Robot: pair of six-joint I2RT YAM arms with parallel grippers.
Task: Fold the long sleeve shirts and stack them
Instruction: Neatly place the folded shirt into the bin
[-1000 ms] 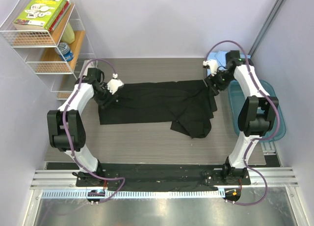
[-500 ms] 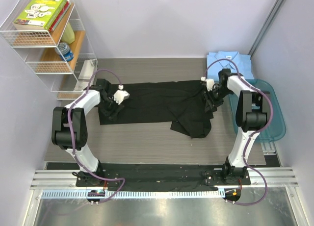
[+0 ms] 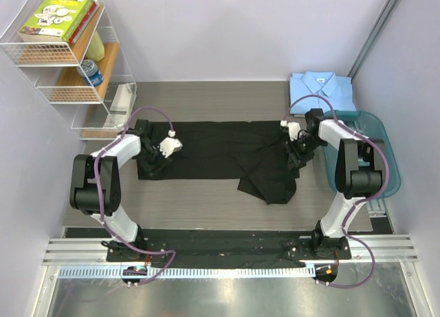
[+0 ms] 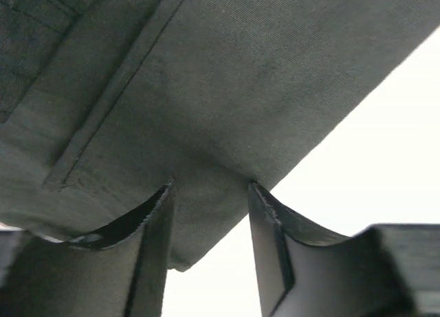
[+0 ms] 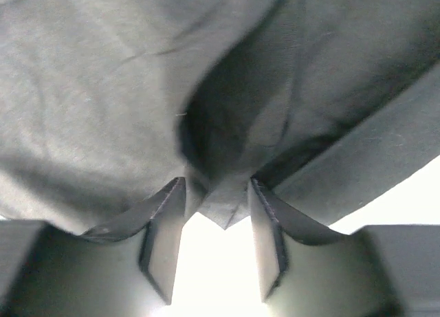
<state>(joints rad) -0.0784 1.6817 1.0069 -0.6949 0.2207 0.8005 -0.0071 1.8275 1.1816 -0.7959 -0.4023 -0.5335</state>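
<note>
The black shirt point(image 3: 213, 148) lies spread across the table, its right part bunched and hanging nearer. My left gripper point(image 3: 152, 163) is down on its left end. In the left wrist view the gripper point(image 4: 210, 193) has its jaws a little apart, with a corner of black cloth point(image 4: 206, 90) between them. My right gripper point(image 3: 295, 154) is down on the shirt's right end. In the right wrist view it point(image 5: 215, 190) is likewise a little apart, astride a puckered fold point(image 5: 137, 90). The light blue shirt point(image 3: 321, 90) lies folded at the back right.
A teal tub point(image 3: 386, 179) stands at the right edge, beside the right arm. A wire shelf rack point(image 3: 69, 62) with books and a can stands at the back left. A metal rail point(image 3: 220, 262) runs along the near edge.
Both grippers have come down and toward the near side, drawing the black shirt nearer. The right gripper dropped from near the blue shirt onto the black shirt's right end, uncovering the blue shirt.
</note>
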